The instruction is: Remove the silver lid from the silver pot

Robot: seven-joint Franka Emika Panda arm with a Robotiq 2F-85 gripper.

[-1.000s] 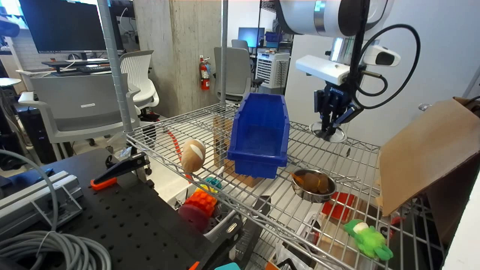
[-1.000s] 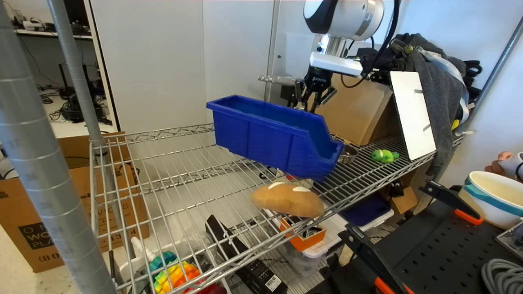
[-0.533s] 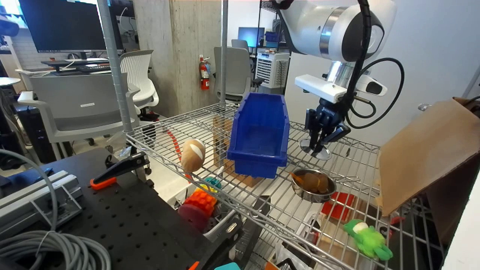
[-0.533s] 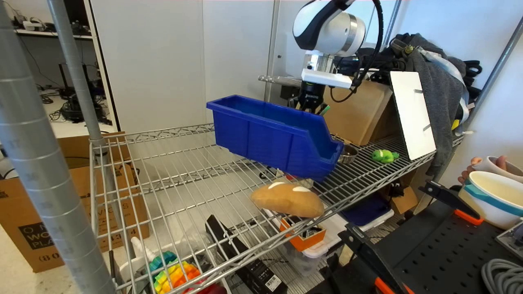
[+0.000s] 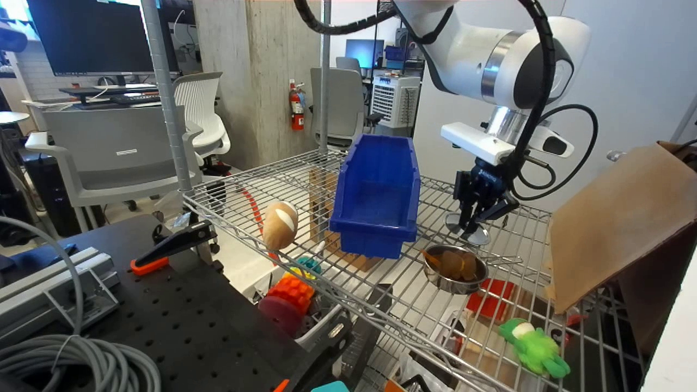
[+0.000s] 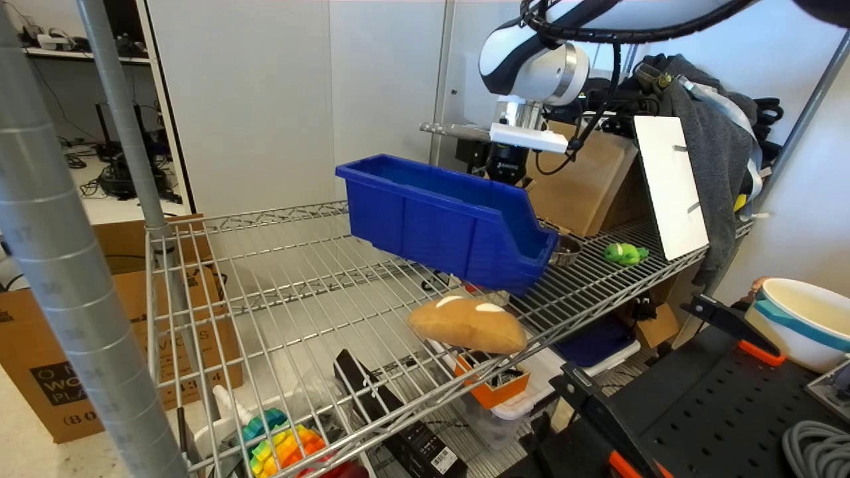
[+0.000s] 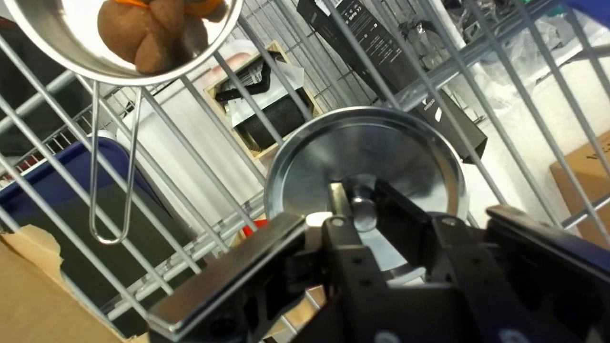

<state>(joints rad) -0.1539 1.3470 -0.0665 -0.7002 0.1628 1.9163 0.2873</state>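
Note:
The silver lid (image 5: 479, 236) hangs from my gripper (image 5: 467, 224) in an exterior view, off the pot and tilted. In the wrist view the fingers (image 7: 358, 188) stand on both sides of the knob of the lid (image 7: 362, 143). Whether the lid touches the shelf is unclear. The silver pot (image 5: 454, 286) stands uncovered nearer the front, with brown and orange items inside. In the wrist view the pot (image 7: 114, 78) is at the upper left, apart from the lid. In an exterior view the pot (image 6: 568, 255) is partly hidden, and the lid and fingertips are hidden behind the blue bin.
The blue bin (image 5: 375, 234) stands beside the pot. The pot's wire handle (image 7: 131, 166) reaches over the wire shelf. A cardboard box (image 5: 615, 223) stands at the right. A green plush toy (image 5: 536, 348) and a bread-like toy (image 5: 280, 226) lie on the shelf.
My gripper and the lid have come down toward the shelf, first moving left, then a little right in an exterior view. The lid is more tilted. The pot has not moved.

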